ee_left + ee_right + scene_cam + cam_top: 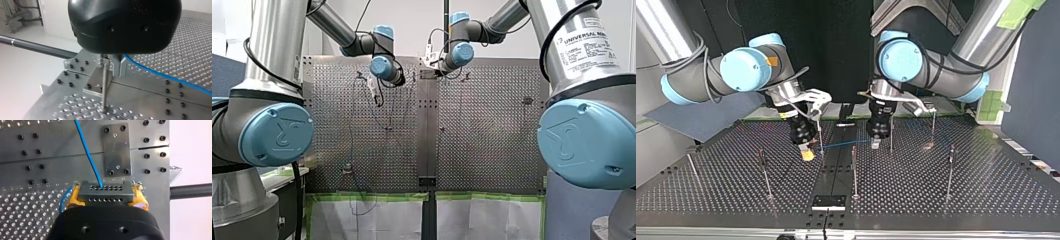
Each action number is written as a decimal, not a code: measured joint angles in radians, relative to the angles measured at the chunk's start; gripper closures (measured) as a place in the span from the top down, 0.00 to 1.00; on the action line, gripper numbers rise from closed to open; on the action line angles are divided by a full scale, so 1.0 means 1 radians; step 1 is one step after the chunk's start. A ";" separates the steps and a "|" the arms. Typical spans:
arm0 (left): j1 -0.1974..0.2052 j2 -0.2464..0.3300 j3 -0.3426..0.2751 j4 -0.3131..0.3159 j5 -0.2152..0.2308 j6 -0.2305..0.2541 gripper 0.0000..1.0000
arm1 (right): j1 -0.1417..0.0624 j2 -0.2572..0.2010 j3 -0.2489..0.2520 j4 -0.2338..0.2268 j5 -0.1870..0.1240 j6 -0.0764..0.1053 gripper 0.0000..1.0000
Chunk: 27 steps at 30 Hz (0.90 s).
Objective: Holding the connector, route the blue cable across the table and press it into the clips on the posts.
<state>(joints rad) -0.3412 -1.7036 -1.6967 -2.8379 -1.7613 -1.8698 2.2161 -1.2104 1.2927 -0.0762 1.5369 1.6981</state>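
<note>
The blue cable runs low over the table between my two grippers. In the right wrist view my right gripper is shut on the grey connector, its yellow pads on both sides, and the blue cable leaves the connector's holed face. My right gripper is at the top view's left of centre. My left gripper, right of centre, is shut on the blue cable, which trails away beside its fingers. A thin post stands just in front of those fingers.
Several thin posts rise from the perforated table, among them one left of centre, one in the middle and one at the right. A small plate lies on the centre seam near the front edge.
</note>
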 joint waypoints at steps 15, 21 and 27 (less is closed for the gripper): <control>0.037 -0.050 0.088 -0.020 0.034 -0.012 0.00 | -0.026 0.004 -0.015 0.000 -0.065 0.033 0.00; 0.066 -0.057 0.093 -0.008 0.057 -0.013 0.00 | -0.046 0.009 -0.018 -0.002 -0.082 0.046 0.00; 0.083 -0.098 0.125 -0.001 0.100 -0.016 0.00 | -0.062 0.029 -0.032 -0.002 -0.093 0.049 0.00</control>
<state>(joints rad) -0.2583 -1.8015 -1.5713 -2.8388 -1.6613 -1.8859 2.1542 -1.1813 1.2604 -0.0786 1.4441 1.7471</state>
